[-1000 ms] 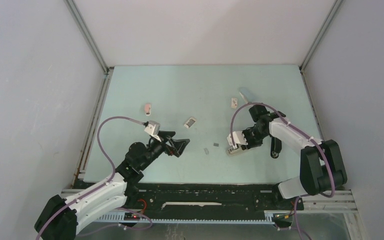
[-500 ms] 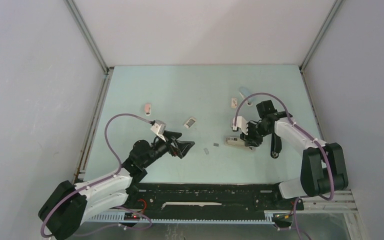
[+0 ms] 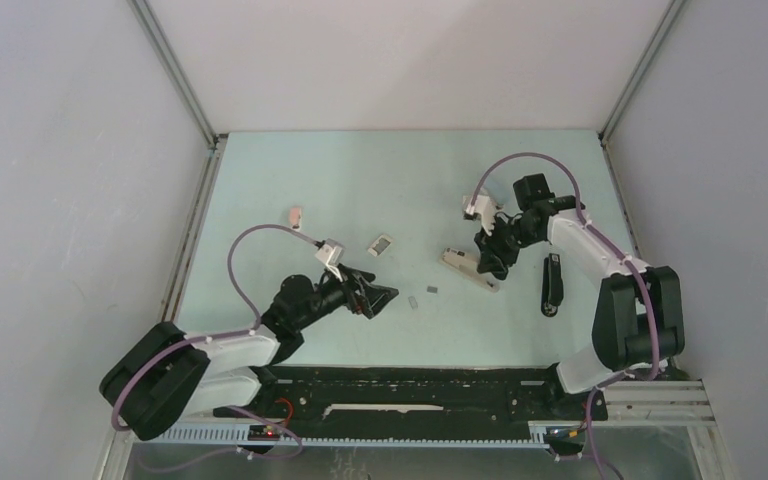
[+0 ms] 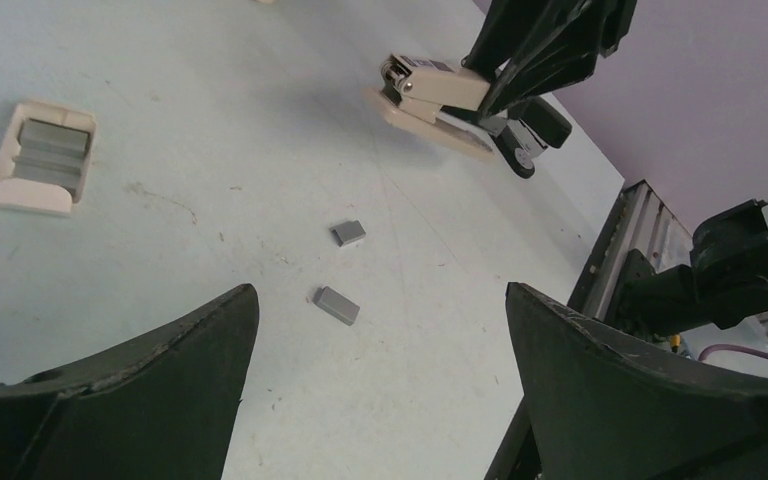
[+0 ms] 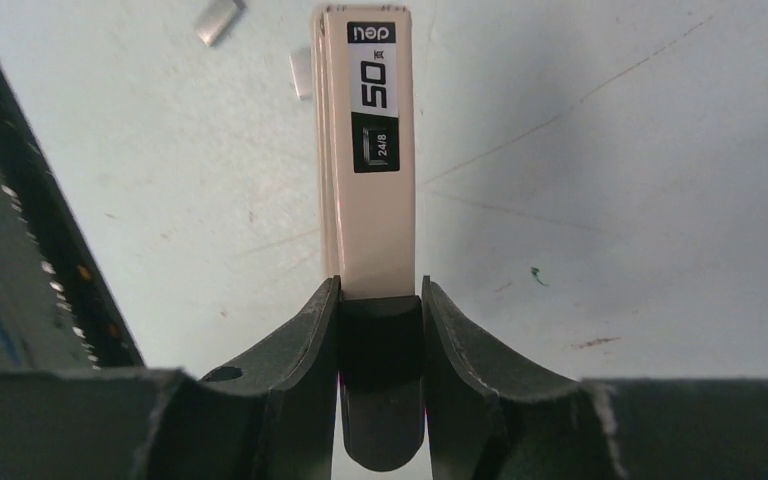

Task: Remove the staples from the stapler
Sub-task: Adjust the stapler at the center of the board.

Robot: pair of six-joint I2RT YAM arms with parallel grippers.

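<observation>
Our right end effector grips the stapler by its front end; the staples lie just ahead of our wide-open, empty left end effector, the nearer one.

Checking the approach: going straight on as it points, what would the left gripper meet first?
Hard to say; the height of the open left gripper above the table is unclear.
</observation>
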